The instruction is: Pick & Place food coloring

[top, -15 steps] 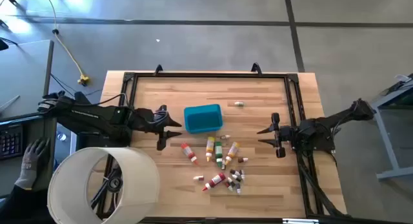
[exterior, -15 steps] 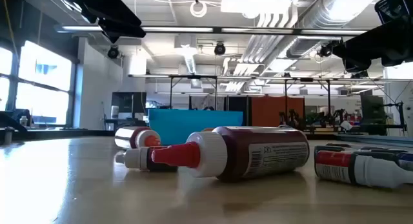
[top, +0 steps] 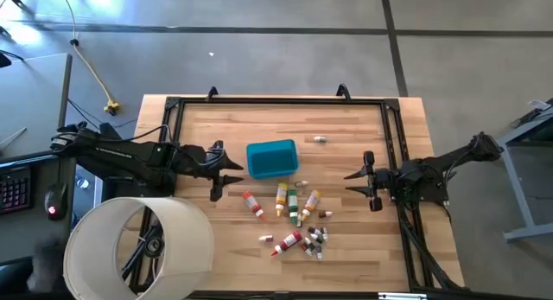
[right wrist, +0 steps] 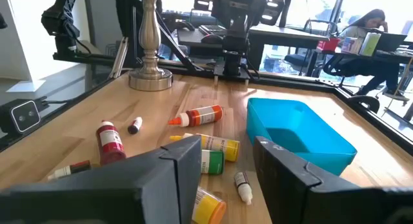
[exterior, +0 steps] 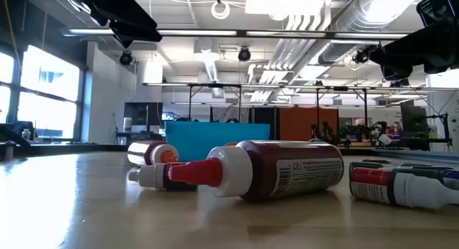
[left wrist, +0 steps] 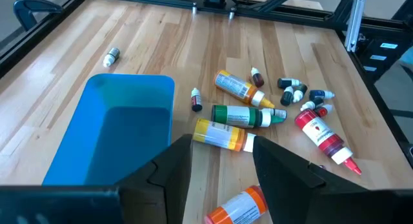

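The food coloring bottles lie on their sides in a loose cluster on the wooden table: an orange-red one (top: pixel 253 205), a yellow one (top: pixel 281 199), a green one (top: pixel 293 206), an orange one (top: pixel 309 203) and a dark-red one (top: pixel 288 242) (exterior: pixel 287 170). Tiny vials (top: pixel 318 238) lie beside them, and one white vial (top: pixel 320 138) lies apart. My left gripper (top: pixel 235 174) (left wrist: pixel 221 143) hovers open to the left of the cluster. My right gripper (top: pixel 347 181) (right wrist: pixel 227 150) hovers open to its right. Neither touches anything.
A blue plastic tub (top: pixel 271 158) (left wrist: pixel 110 137) stands just beyond the cluster, toward the far edge. A white lampshade (top: pixel 138 244) covers the table's near-left corner, and its metal base (right wrist: pixel 150 75) shows in the right wrist view. A black frame (top: pixel 281 101) borders the table.
Both arms have kept still and the bottles have not moved. A person's gloved hand that showed off the table's left side is gone from view.
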